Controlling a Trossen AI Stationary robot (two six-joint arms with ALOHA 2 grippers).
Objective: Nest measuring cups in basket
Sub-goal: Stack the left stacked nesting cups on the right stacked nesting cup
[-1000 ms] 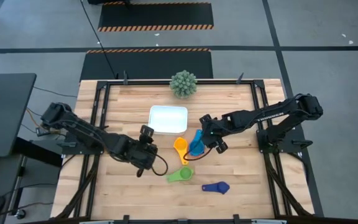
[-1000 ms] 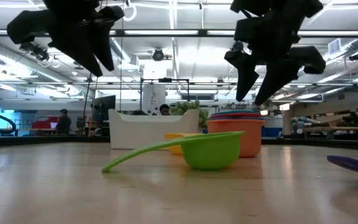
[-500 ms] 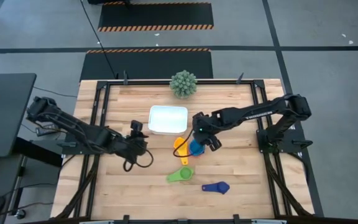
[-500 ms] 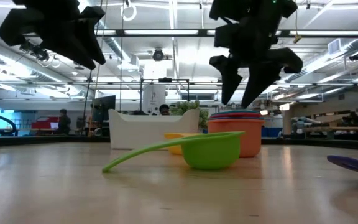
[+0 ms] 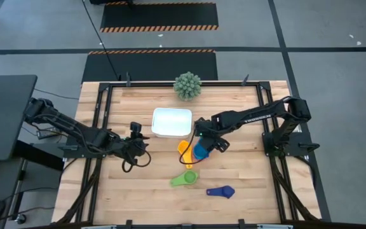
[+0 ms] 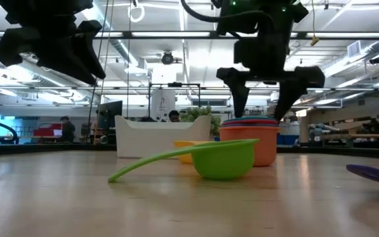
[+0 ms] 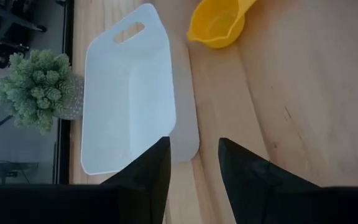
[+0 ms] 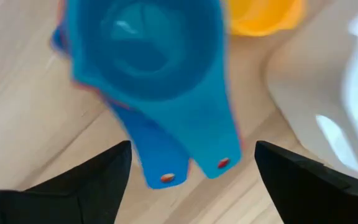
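A stack of nested measuring cups (image 5: pixel 200 151), light blue on top and orange at the bottom (image 6: pixel 250 142), stands on the table near the white basket (image 5: pixel 172 122). A yellow cup (image 5: pixel 183 149), a green cup (image 5: pixel 184 179) and a dark blue cup (image 5: pixel 221 191) lie apart on the table. My right gripper (image 5: pixel 203 141) hangs open just over the stack. In its wrist view the fingers stand on either side of the stack's handles (image 8: pixel 188 155). My left gripper (image 5: pixel 136 132) hovers open to the left of the basket (image 7: pixel 129 93).
A spiky green plant (image 5: pixel 187 85) stands at the far edge, behind the basket. The yellow cup (image 8: pixel 263 15) sits close between the stack and the basket's corner (image 8: pixel 347 81). Bare wood lies along the table's left side and near edge.
My right gripper has moved toward the table's left and down over the stack, turning until its open fingers straddle the handles. My left gripper has drawn back toward the far left. The cups have stayed where they were.
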